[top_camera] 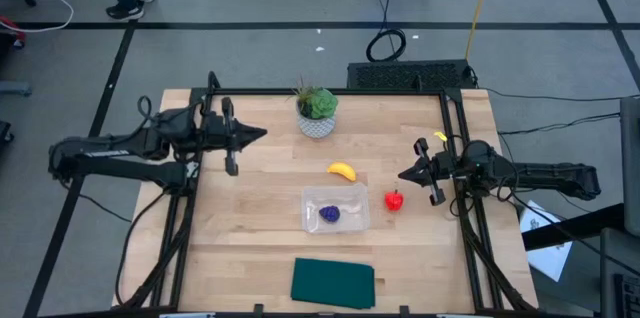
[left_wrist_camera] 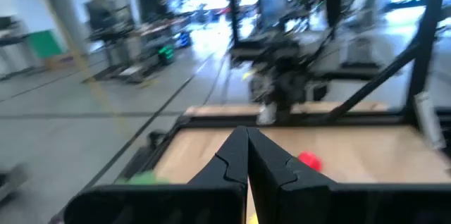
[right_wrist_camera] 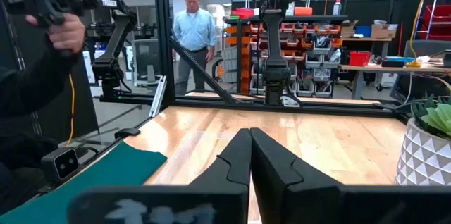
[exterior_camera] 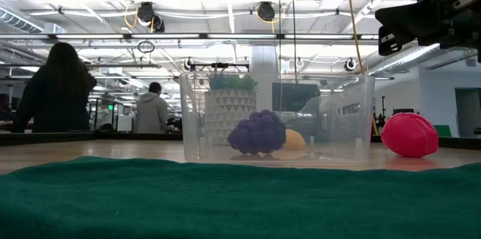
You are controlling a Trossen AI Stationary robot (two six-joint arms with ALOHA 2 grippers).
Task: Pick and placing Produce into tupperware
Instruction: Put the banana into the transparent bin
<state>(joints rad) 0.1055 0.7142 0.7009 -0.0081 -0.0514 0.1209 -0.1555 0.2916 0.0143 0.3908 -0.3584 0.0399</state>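
The clear tupperware (top_camera: 336, 209) sits mid-table with the dark purple item (top_camera: 329, 214) resting on its floor; the low view shows the tupperware (exterior_camera: 276, 119) and the purple piece (exterior_camera: 257, 134) inside it. The yellow banana (top_camera: 342, 170) lies on the wood just beyond the container. The red fruit (top_camera: 395, 200) lies to the container's right, also the red fruit (exterior_camera: 410, 134) in the low view. My left gripper (top_camera: 262, 134) hovers shut over the table's far left part. My right gripper (top_camera: 402, 174) hovers shut, just beyond and right of the red fruit.
A green potted plant in a white pot (top_camera: 317, 111) stands at the far middle edge. A dark green cloth (top_camera: 333, 283) lies at the near edge. People stand in the room beyond the table. Bare wood lies left of the container.
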